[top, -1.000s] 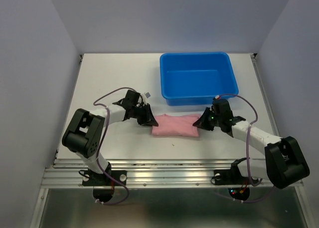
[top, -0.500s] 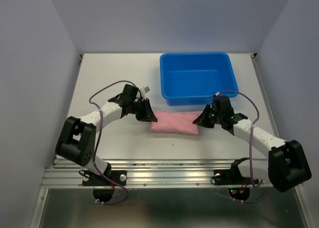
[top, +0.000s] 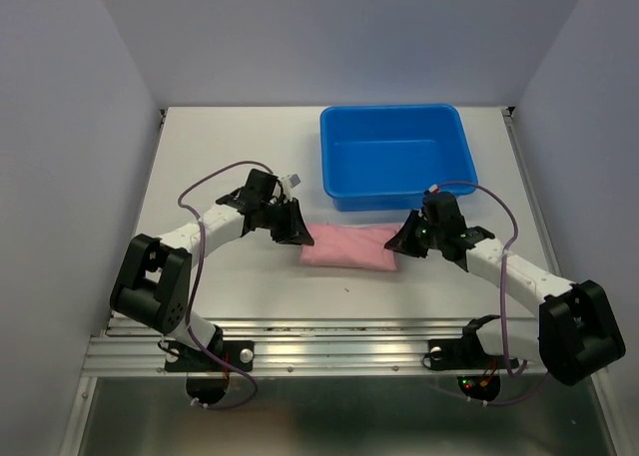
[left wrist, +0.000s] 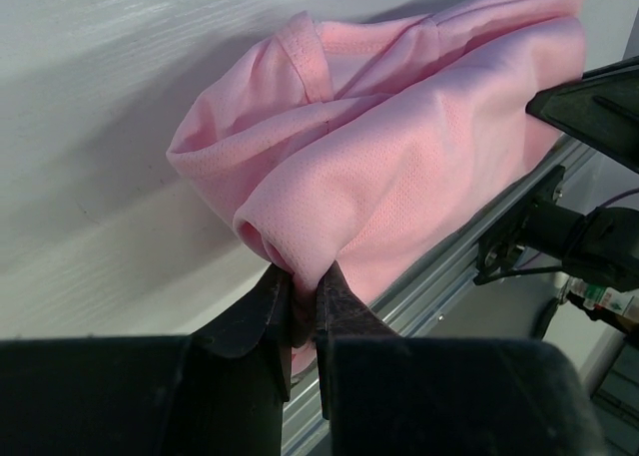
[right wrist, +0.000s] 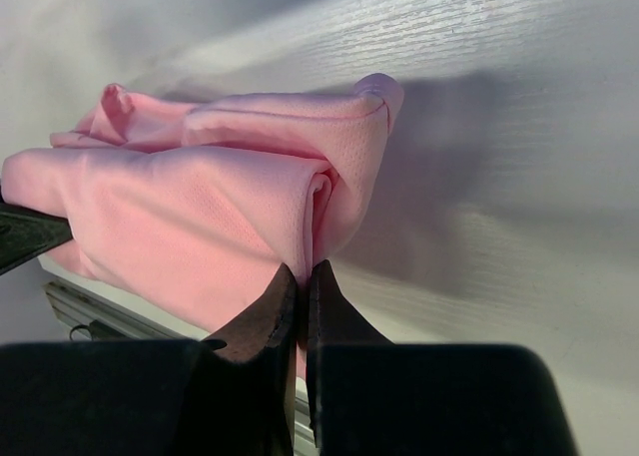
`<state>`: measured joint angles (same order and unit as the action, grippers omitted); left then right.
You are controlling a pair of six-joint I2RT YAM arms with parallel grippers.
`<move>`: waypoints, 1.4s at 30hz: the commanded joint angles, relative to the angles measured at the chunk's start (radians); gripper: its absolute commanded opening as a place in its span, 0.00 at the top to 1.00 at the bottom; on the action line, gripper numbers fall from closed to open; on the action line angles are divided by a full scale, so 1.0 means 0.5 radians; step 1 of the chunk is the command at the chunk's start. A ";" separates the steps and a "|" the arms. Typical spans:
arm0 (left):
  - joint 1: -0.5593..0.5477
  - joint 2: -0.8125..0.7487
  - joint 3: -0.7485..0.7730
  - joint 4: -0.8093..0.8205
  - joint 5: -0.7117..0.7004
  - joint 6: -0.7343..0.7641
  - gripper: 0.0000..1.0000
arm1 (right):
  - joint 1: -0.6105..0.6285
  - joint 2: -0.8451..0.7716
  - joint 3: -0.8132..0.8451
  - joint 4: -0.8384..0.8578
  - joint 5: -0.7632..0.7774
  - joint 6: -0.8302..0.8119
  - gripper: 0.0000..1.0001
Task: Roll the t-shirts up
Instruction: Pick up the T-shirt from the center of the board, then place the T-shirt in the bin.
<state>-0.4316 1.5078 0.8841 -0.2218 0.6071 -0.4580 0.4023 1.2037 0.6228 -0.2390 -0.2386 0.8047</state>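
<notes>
The light pink t-shirt [top: 349, 246] lies as a long folded roll across the table's middle, just in front of the blue bin. My left gripper [top: 300, 236] is shut on the roll's left end; the left wrist view shows pink fabric [left wrist: 399, 167] pinched between its black fingers [left wrist: 344, 301]. At the roll's right end my right gripper [top: 396, 244] is shut on the fabric too. In the right wrist view the t-shirt [right wrist: 190, 217] bunches up from that gripper's [right wrist: 302, 274] closed tips. Both grippers are a little above the table.
A blue rectangular plastic bin [top: 394, 192] stands behind the roll toward the back right. The metal rail of the table's near edge [top: 329, 338] runs in front of the arms. Grey walls close in the left and right sides.
Over the last second both grippers lifted the ends of the pink roll a little. The left arm's elbow swung left. Both grips stayed shut.
</notes>
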 commanded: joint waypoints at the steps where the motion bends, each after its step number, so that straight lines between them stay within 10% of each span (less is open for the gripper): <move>1: -0.014 0.015 -0.010 -0.010 -0.045 0.087 1.00 | 0.027 -0.018 0.068 -0.004 0.063 -0.020 0.99; 24: -0.029 -0.156 0.934 -0.658 -0.085 0.256 1.00 | 0.051 -0.131 0.893 -0.626 0.462 -0.324 0.99; 42: -0.118 0.629 2.036 -0.692 -0.186 0.241 1.00 | -0.087 0.529 1.666 -0.774 0.937 -0.637 0.99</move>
<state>-0.4667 1.7931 1.8053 -0.5850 0.5331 -0.3389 0.3904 1.4525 1.3865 -0.6220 0.1768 0.5400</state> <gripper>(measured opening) 0.179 0.048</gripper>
